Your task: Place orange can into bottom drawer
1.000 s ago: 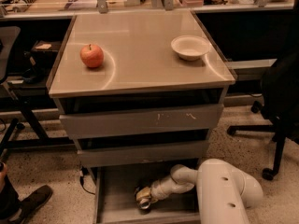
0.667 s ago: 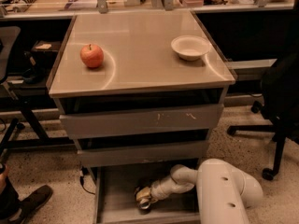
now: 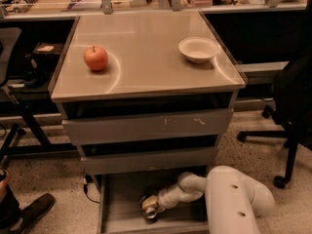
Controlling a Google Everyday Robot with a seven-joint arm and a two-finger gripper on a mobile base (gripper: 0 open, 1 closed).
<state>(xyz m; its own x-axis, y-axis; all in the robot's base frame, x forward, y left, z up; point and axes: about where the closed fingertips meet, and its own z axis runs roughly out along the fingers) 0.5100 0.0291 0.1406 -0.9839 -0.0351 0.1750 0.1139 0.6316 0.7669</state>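
Note:
The bottom drawer (image 3: 119,208) stands pulled open under the two upper grey drawers, its shallow tray facing up. My white arm reaches down into it from the right. The gripper (image 3: 150,208) is low inside the tray, near the middle. At its tip sits the orange can (image 3: 149,203), a small yellowish-brown thing with a silvery end below it, close to the drawer floor. Whether the can rests on the floor or hangs just above it is unclear.
On the cabinet top (image 3: 146,77) a red apple (image 3: 96,58) sits at the left and a white bowl (image 3: 198,49) at the right. A black office chair (image 3: 292,111) stands to the right, a shoe (image 3: 34,209) at the lower left.

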